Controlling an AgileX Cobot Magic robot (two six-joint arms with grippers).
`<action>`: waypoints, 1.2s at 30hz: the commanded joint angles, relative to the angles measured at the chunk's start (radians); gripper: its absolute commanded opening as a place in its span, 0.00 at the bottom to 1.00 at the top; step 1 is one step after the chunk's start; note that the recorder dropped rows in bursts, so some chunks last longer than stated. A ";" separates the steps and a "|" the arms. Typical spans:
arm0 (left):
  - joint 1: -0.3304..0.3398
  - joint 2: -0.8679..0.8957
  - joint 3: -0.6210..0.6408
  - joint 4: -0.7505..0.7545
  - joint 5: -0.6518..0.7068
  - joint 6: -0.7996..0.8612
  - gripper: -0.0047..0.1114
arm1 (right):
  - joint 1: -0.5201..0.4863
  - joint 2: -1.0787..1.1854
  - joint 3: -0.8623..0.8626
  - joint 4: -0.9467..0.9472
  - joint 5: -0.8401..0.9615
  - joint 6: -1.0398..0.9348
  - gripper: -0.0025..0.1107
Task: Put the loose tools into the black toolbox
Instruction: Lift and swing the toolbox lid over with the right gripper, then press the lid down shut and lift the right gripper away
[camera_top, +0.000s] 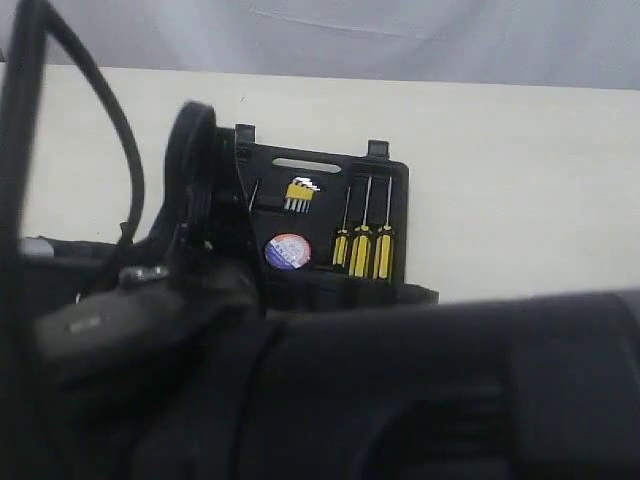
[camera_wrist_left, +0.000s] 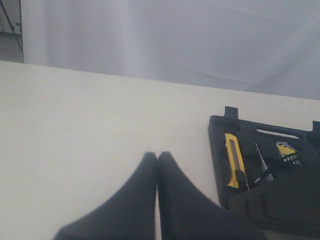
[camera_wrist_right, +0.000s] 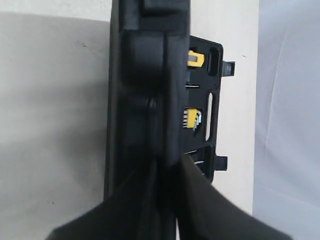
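Face up in a compartment near the middle of the black toolbox (camera_top: 392, 180), the black tape roll (camera_top: 288, 251), white-blue label showing, just beside the three screwdrivers (camera_top: 363, 245) and nearer the camera than the yellow hex key set (camera_top: 300, 193). Lengthwise in its own slot along one side edge of the tray, the yellow-black utility knife (camera_wrist_left: 234, 161): yellow body, black end toward the lid (camera_wrist_left: 280, 205), snug between the slot walls, with a slim silvery tool (camera_wrist_left: 262, 165) just beside it. Tray flat on the tabletop (camera_wrist_left: 90, 130), its far rim and two tabs sharp against the pale surface. Lid partway up on the near side, covering the tray's near part in the left wrist view and standing edge-on in the right wrist view, with only a narrow strip of compartments visible past its edge. Wide bare tabletop on the knife's side of the box and beyond the far rim, up to the grey backdrop (camera_wrist_left: 175, 40). In the exterior view, near side and left side of the box blocked by dark, blurred arm parts (camera_top: 190, 200). Well apart from the box, over bare tabletop, the left gripper (camera_wrist_left: 157, 156), jaws pressed together with nothing between. Right at the lid's edge, the right gripper (camera_wrist_right: 167, 162); jaws dark against dark there, clamped on the lid.
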 joint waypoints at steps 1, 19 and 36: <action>-0.006 0.004 -0.005 0.004 0.001 -0.001 0.04 | -0.058 -0.025 -0.087 -0.061 0.011 -0.156 0.02; -0.006 0.004 -0.005 0.004 0.001 -0.001 0.04 | -0.840 0.316 -0.329 0.450 -0.687 -0.910 0.02; -0.006 0.004 -0.005 -0.004 0.001 -0.001 0.04 | -0.859 0.515 -0.329 0.224 -0.772 -0.596 0.45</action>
